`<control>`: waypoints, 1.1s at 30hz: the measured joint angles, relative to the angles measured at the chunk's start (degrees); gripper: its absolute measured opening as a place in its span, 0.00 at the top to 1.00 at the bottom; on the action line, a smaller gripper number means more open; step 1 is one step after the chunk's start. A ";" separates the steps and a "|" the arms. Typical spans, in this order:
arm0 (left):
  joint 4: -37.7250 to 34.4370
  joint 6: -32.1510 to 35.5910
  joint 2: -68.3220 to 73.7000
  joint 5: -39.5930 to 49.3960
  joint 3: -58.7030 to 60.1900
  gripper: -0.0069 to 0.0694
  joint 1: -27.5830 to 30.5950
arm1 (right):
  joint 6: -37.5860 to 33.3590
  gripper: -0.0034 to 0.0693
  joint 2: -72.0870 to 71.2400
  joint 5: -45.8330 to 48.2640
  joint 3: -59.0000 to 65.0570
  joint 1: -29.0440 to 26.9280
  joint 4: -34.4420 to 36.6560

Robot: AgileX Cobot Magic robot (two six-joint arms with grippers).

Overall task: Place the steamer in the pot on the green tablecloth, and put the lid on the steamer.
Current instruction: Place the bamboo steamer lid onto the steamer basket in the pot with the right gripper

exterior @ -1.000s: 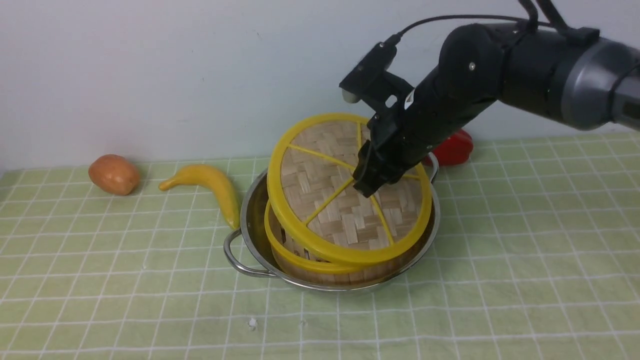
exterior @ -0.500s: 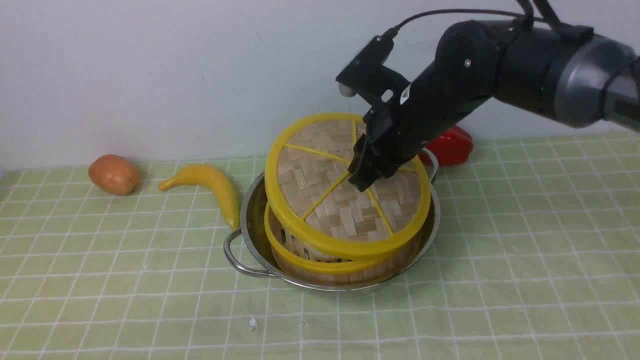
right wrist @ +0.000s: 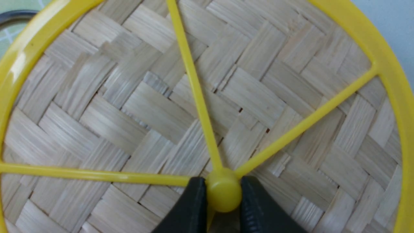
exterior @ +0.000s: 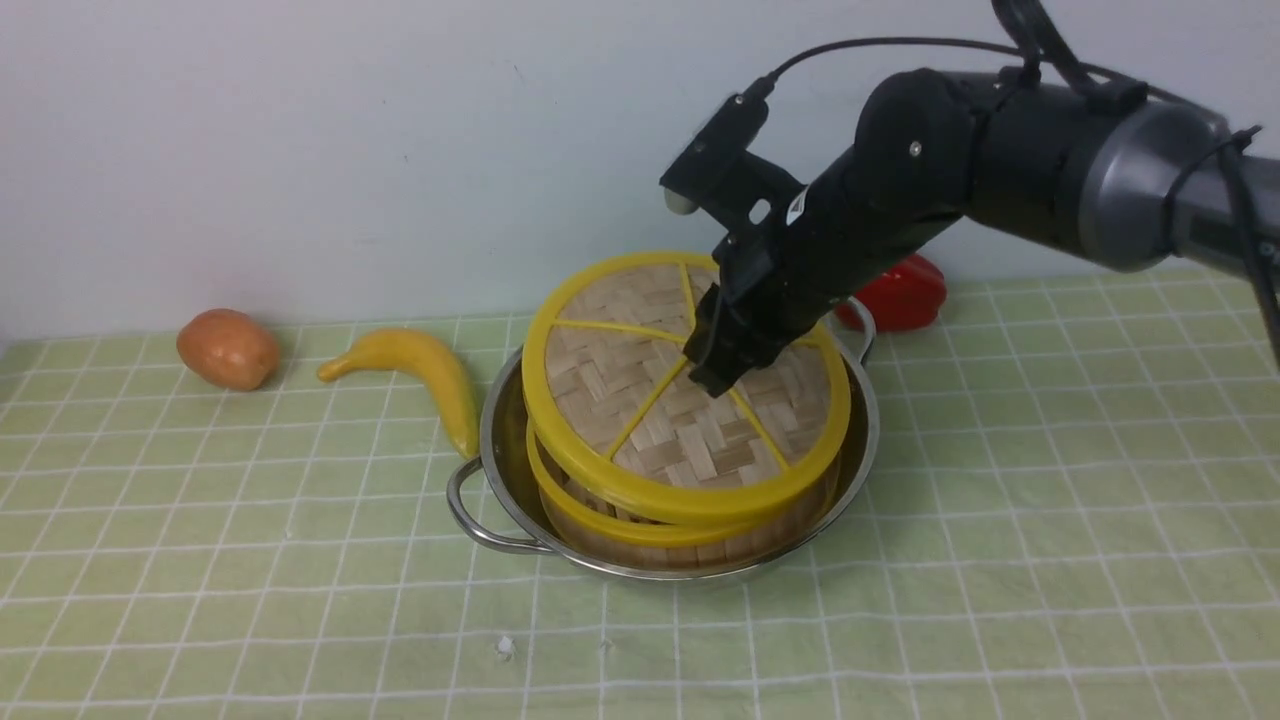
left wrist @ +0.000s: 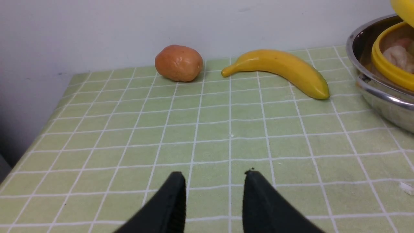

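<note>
On the green tablecloth the steamer sits in the pot, right tool clamped on the lid knob, left tool apart.

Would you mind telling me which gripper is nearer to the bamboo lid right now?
The right. The right gripper is clamped on the knob of the lid; the left gripper hangs open over the tablecloth, apart from it.

Right arm reaches in from the far right, wrist angled down and to the left. Right gripper pinches the centre knob of the lid, one finger either side. Left gripper sits low on the left, fingers parted, holding nothing.
</note>
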 joint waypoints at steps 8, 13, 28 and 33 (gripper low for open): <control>0.00 0.00 0.00 0.00 0.00 0.59 0.00 | -1.85 0.75 1.53 -1.58 0.00 0.02 0.44; 0.00 0.00 0.00 0.00 0.00 0.59 0.00 | -3.29 0.75 2.88 -3.16 0.00 0.06 1.05; 0.00 0.00 0.00 0.00 0.00 0.59 0.00 | -4.23 0.75 3.22 0.87 -5.68 1.28 0.47; 0.00 0.00 0.00 0.00 0.00 0.59 0.00 | -3.84 0.75 4.37 1.68 -5.82 1.49 0.01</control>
